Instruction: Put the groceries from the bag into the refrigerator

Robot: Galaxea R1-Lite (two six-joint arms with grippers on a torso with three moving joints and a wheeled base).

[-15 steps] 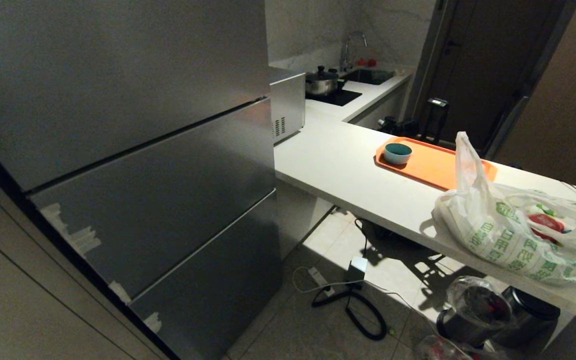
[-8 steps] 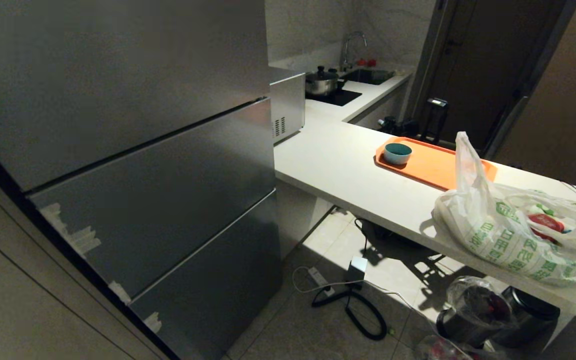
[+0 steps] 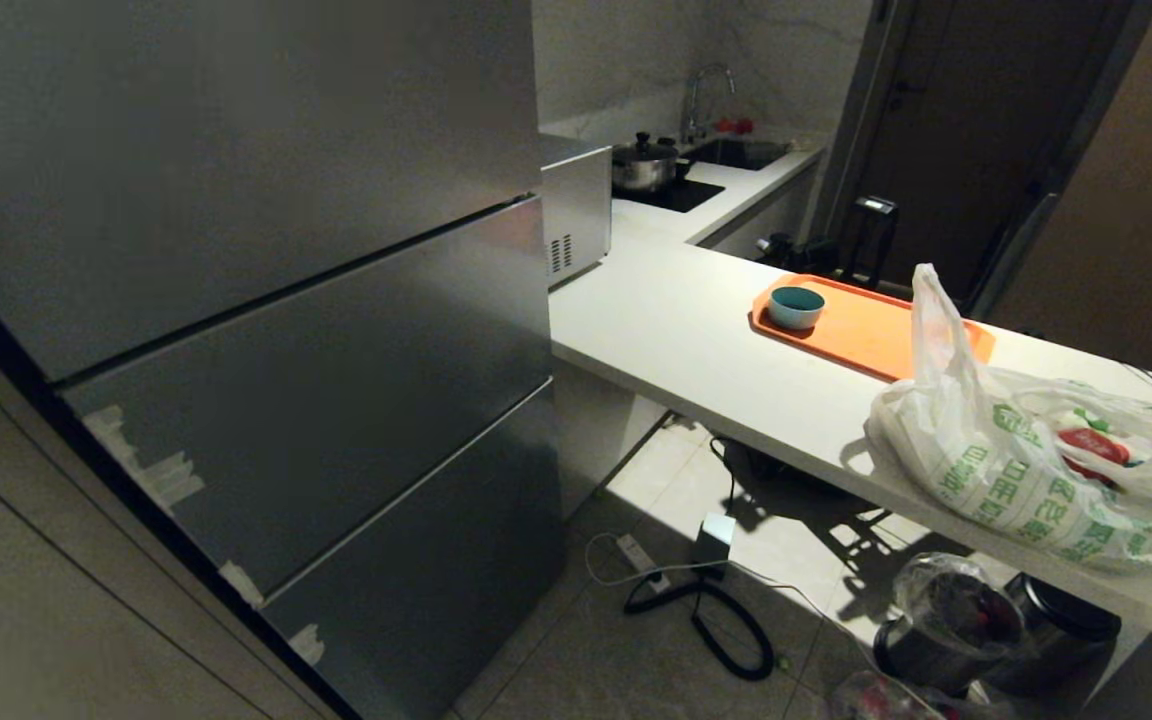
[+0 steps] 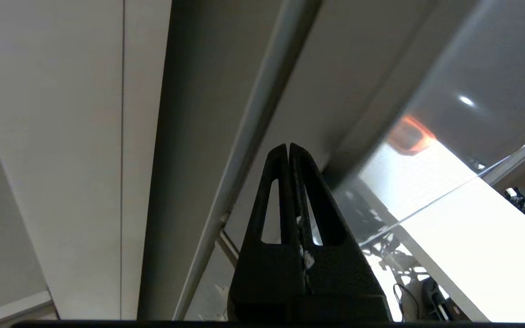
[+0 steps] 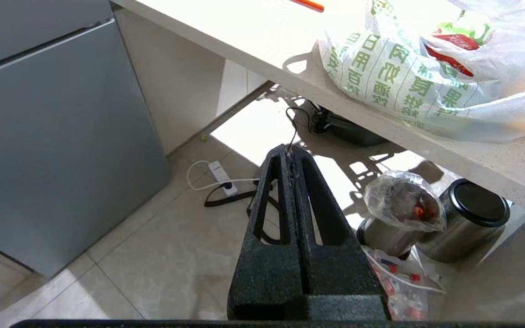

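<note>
Looking at my left gripper [image 4: 288,148], the fingers are pressed together with nothing in them, tips aimed at the left edge of the refrigerator [image 3: 266,300], right by the tall seam where the door meets the pale wall panel. That edge runs vertically, so I reckon I'll need to slip in along it to pull the door, all doors being closed right now. My left arm is clearly the nearer one for that. My right gripper [image 5: 290,152] is held high above the floor, pinched together too, empty. The bag [image 3: 1036,470] sits on the counter [image 3: 676,330] well off to the right, groceries inside, just near the orange tray [image 3: 871,330].
</note>
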